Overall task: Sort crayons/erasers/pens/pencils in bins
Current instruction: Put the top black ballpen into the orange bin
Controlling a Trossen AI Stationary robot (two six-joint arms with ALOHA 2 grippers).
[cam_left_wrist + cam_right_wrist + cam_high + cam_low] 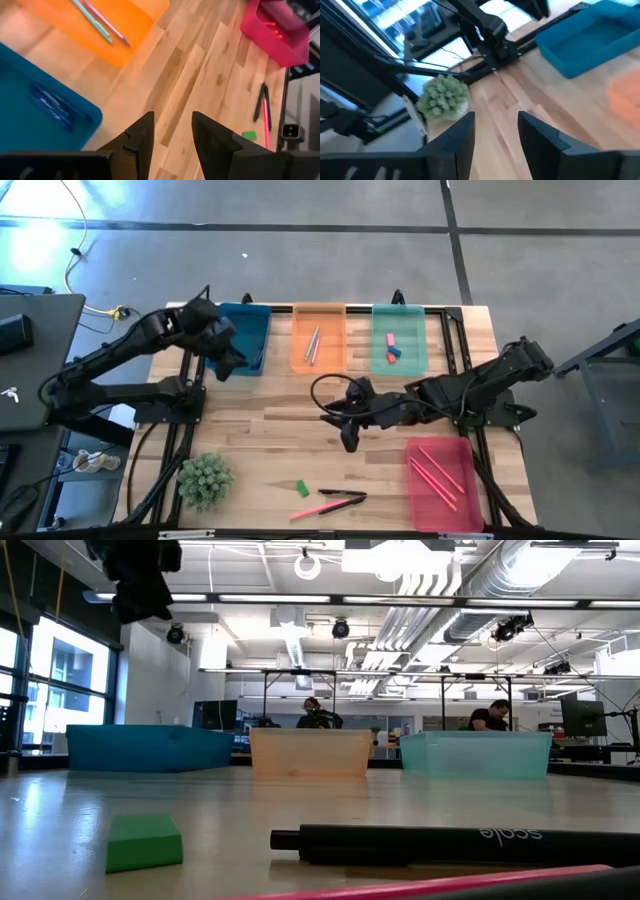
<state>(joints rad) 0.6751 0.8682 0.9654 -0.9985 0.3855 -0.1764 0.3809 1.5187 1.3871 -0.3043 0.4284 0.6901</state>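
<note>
Four bins show in the high view: blue (262, 315), orange (335, 355), green (412, 330) in a row at the far edge, and red-pink (425, 500) at the near right. Red-orange (391, 339) and blue (395, 352) erasers lie in the green bin. A green eraser (302, 488) lies flat on the table near the front, also in the low view (145, 842). My left gripper (172, 135) is open and empty, in the air by the blue bin's near edge (232, 362). My right gripper (496, 131) is open and empty over the table's middle (346, 438).
A black pen (342, 494) and a pink stick (322, 508) lie beside the green eraser. Pink sticks (440, 470) lie in the red-pink bin, and thin sticks (312, 343) in the orange bin. A small green plant (205, 478) stands at the near left.
</note>
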